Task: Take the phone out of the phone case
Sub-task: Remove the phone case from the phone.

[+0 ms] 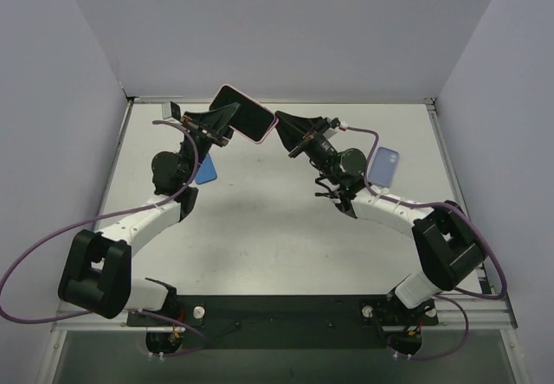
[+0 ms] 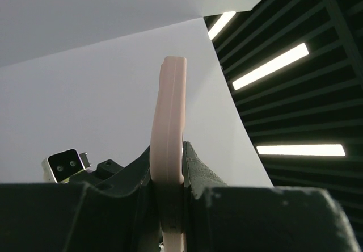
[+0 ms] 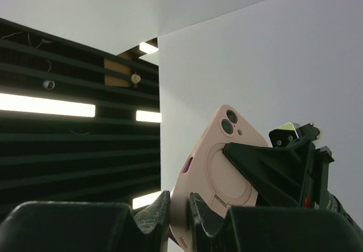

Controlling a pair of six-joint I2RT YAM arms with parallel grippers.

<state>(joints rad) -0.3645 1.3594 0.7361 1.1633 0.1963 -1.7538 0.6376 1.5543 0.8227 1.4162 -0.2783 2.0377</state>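
A phone in a pink case is held up in the air at the back of the table, between both arms. My left gripper is shut on its left end; in the left wrist view the case's pink edge stands upright between my fingers. My right gripper is shut on its right end; in the right wrist view the case's back, with camera holes and a ring, rises from my jaws. The phone's dark screen faces the top camera.
A blue phone lies on the table under the left arm. A lilac-blue phone or case lies at the right, behind the right arm. Grey walls stand close on three sides.
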